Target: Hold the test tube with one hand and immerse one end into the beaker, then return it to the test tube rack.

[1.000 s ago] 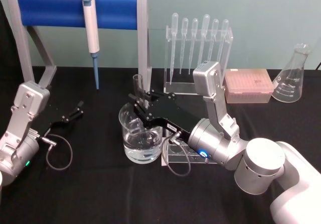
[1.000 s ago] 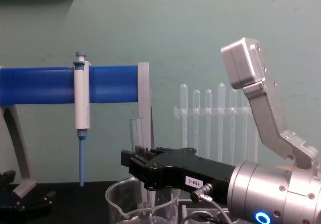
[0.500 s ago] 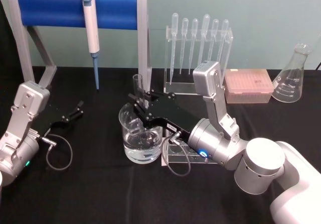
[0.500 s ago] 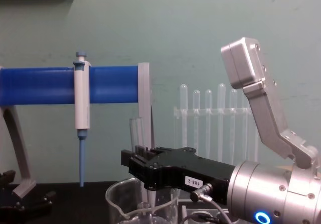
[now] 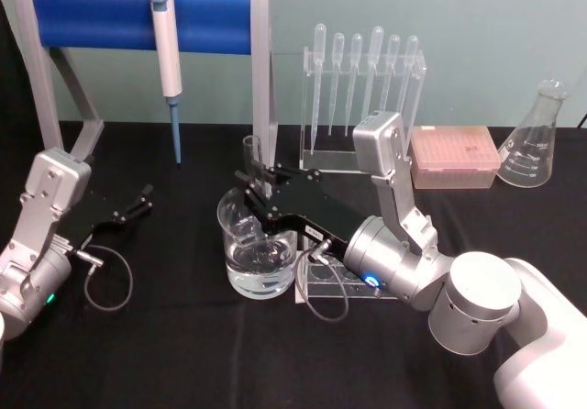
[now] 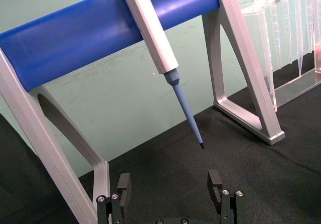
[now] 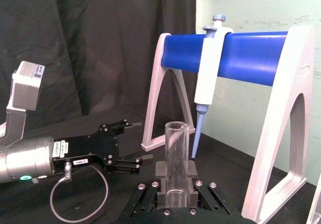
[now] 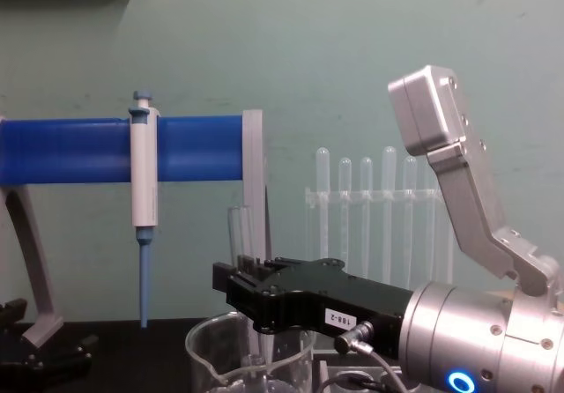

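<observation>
black cloth covers the tabletop, read here as a clock face from the head view. biggest on it is the grey stand with a thick blue crossbar, filling 10 to 12 o'clock. a white-and-blue micropipette hangs tip-down from the bar. the right arm reaches in from 4 o'clock, and its black right gripper sits at the centre, directly over the beaker. the left gripper lies low at 9 o'clock, well apart from the glassware. its two fingers are spread wide with nothing between them. a clear pipette rack holding a row of bulb-topped pipettes stands at 1 o'clock, with a pinkish tip box just beside it and a conical flask at 2 o'clock. the beaker, wide clear glass with a rolled rim, stands at the centre, water filling its lower part. just beside it on the 4 o'clock side lies a low clear test tube rack, partly under the arm. smallest is the test tube: clear, straight-walled glass, upright, open mouth up. the right gripper's pads pinch it from both sides partway down, so the mouth end stands above the claw and the lower end drops inside the beaker's rim. whether the round bottom reaches the water i cannot tell.
</observation>
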